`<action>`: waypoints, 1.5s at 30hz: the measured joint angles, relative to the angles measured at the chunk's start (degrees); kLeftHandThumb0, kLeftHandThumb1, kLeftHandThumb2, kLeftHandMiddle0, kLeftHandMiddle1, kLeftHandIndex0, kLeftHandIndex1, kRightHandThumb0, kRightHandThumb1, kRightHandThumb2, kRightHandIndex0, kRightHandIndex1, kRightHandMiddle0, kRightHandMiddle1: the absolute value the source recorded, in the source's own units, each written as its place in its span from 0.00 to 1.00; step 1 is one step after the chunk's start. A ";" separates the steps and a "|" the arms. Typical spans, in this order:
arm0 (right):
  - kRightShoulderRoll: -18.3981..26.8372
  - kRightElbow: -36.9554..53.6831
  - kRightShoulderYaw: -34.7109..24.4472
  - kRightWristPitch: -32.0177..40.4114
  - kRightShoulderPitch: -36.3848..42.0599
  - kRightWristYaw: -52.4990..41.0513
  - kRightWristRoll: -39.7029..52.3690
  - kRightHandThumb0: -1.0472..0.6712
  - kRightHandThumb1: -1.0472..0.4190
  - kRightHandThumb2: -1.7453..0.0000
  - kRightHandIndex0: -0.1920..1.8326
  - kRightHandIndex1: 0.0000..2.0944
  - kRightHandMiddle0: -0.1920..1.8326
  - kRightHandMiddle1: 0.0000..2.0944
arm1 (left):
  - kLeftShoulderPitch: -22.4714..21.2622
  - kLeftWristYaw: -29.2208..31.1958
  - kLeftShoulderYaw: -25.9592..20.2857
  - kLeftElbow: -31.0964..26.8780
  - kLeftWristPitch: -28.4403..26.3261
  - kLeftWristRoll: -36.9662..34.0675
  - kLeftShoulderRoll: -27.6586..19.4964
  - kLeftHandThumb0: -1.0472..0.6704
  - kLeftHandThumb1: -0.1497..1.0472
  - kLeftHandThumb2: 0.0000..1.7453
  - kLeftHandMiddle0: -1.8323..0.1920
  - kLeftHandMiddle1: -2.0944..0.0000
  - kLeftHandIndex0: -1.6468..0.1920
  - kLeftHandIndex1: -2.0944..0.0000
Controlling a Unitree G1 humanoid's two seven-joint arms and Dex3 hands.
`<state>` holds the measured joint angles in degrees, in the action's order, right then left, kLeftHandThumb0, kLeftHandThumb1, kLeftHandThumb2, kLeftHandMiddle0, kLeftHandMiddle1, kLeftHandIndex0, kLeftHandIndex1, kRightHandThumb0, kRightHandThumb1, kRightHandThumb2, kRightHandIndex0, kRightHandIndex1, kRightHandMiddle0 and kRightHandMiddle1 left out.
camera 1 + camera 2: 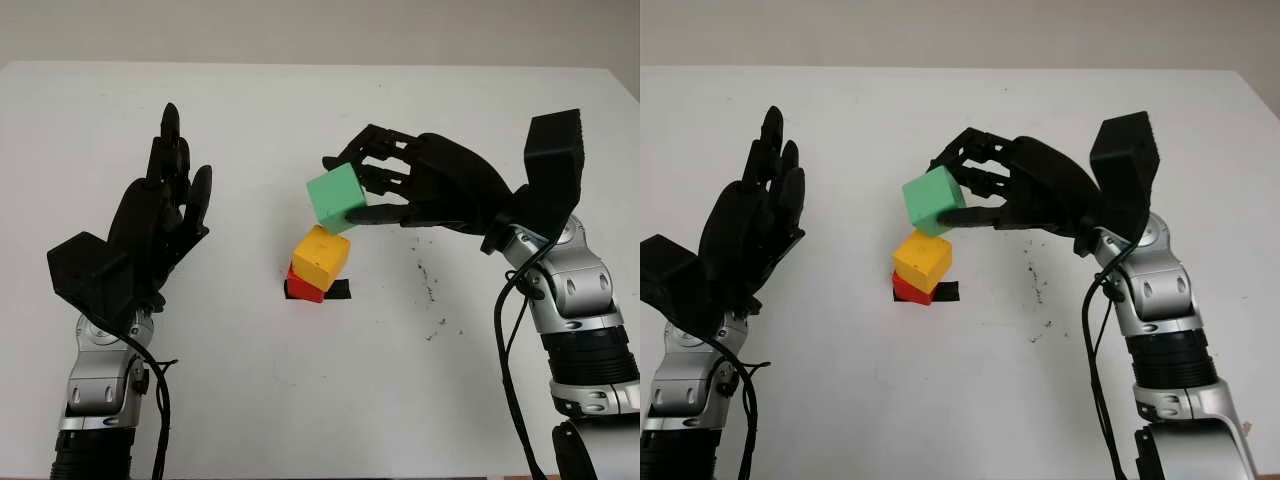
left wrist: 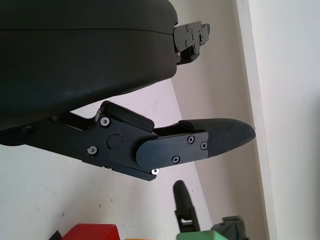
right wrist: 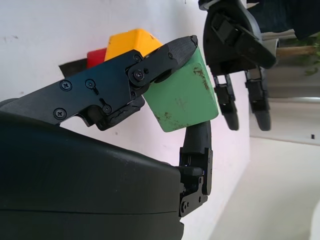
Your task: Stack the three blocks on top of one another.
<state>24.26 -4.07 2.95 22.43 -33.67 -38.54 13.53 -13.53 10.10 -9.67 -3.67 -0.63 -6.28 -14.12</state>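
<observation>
Fingers (image 3: pixel 165 60) of the right hand (image 1: pixel 420 185) clamp a green block (image 1: pixel 336 197), gripping it from opposite sides so that it hangs in the air, tilted, above the white tabletop (image 1: pixel 300 380). This hand reaches in from the right side of the scene toward the middle, its black shell and silver forearm trailing back to the lower right corner. Just below the green block, and not visibly touching it, sits a yellow block (image 1: pixel 321 256), which rests on top of a red block (image 1: pixel 303 285). The yellow block is turned and shifted a little relative to the red one, so a red corner pokes out at the lower left. Both sit on a small black patch (image 1: pixel 338 290) marked on the tabletop, near the centre. From the right wrist camera, the green block's scuffed face shows between the fingers, with the yellow and red blocks behind it. Well off to the left, the left hand (image 1: pixel 160 215) is raised above the tabletop, open and holding nothing, palm facing toward the blocks. A few dark specks (image 1: pixel 430 285) dot the tabletop to the right of the stack, beneath the right hand's wrist.
</observation>
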 measured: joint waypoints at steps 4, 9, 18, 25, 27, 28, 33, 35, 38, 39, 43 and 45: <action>0.00 0.38 0.05 0.62 0.07 -0.68 0.11 0.33 0.06 0.97 0.21 0.01 0.24 0.78 | 0.00 0.00 0.02 0.00 -0.04 -0.12 -0.01 0.18 1.00 0.34 1.00 1.00 1.00 1.00; -0.26 0.43 0.04 1.23 0.09 -1.76 1.21 0.32 0.06 0.97 0.21 0.02 0.25 0.78 | 0.00 0.02 0.04 0.01 0.14 -0.10 -0.01 0.19 1.00 0.35 1.00 1.00 1.00 1.00; -1.86 0.74 0.24 0.56 0.63 -1.66 1.97 0.30 0.06 0.97 0.23 0.03 0.27 0.77 | 0.00 0.08 0.21 0.07 0.81 0.29 -0.01 0.18 1.00 0.34 1.00 1.00 1.00 1.00; -1.78 0.19 1.60 -7.59 1.84 -1.91 -2.39 0.29 0.06 0.97 0.23 0.03 0.27 0.77 | 0.02 -0.06 0.23 0.06 0.65 0.50 -0.01 0.18 1.00 0.33 1.00 1.00 1.00 1.00; -1.34 -0.21 2.10 -10.11 1.84 -2.04 -4.12 0.29 0.06 0.97 0.23 0.03 0.27 0.77 | 0.03 -0.40 0.25 0.06 0.65 0.68 -0.01 0.18 1.00 0.33 1.00 1.00 1.00 1.00; -1.16 -0.47 2.34 -11.21 1.84 -2.14 -4.80 0.29 0.06 0.97 0.23 0.02 0.27 0.76 | 0.05 -0.55 0.24 0.06 0.65 0.76 -0.01 0.18 1.00 0.33 1.00 1.00 1.00 1.00; -0.93 -1.46 2.74 -14.27 1.83 -2.66 -7.00 0.30 0.06 0.97 0.23 0.02 0.28 0.76 | 0.16 -0.63 0.24 0.06 0.65 0.71 0.00 0.18 1.00 0.32 1.00 1.00 1.00 1.00; -0.74 -1.45 2.74 -14.41 1.83 -2.86 -7.59 0.29 0.06 0.97 0.22 0.02 0.27 0.74 | 0.17 -0.56 0.24 0.06 0.65 0.59 -0.01 0.18 1.00 0.32 1.00 1.00 1.00 1.00; -0.15 -1.44 2.74 -14.28 1.80 -3.57 -7.90 0.29 0.07 0.97 0.21 0.02 0.20 0.67 | 0.16 -0.58 0.24 0.06 0.66 0.60 -0.01 0.18 1.00 0.32 1.00 1.00 1.00 1.00; 0.15 -1.35 2.77 -13.89 1.79 -3.80 -8.14 0.28 0.07 0.97 0.20 0.02 0.19 0.64 | 0.17 -0.58 0.25 0.06 0.68 0.60 0.00 0.18 1.00 0.32 1.00 1.00 1.00 1.00; 1.02 -1.29 3.14 -13.43 1.80 -4.12 -9.17 0.28 0.07 0.97 0.19 0.01 0.17 0.57 | 0.18 -0.56 0.25 0.06 0.68 0.59 -0.01 0.17 1.00 0.32 1.00 1.00 1.00 1.00; 1.04 -1.24 3.15 -13.43 1.80 -4.11 -9.30 0.27 0.07 0.97 0.18 0.01 0.15 0.54 | 0.18 -0.48 0.24 0.06 0.68 0.59 -0.01 0.17 1.00 0.31 1.00 1.00 1.00 1.00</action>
<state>25.30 -5.30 6.09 9.00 -31.87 -42.65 4.24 -13.35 9.62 -9.43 -3.61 0.06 -5.69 -14.13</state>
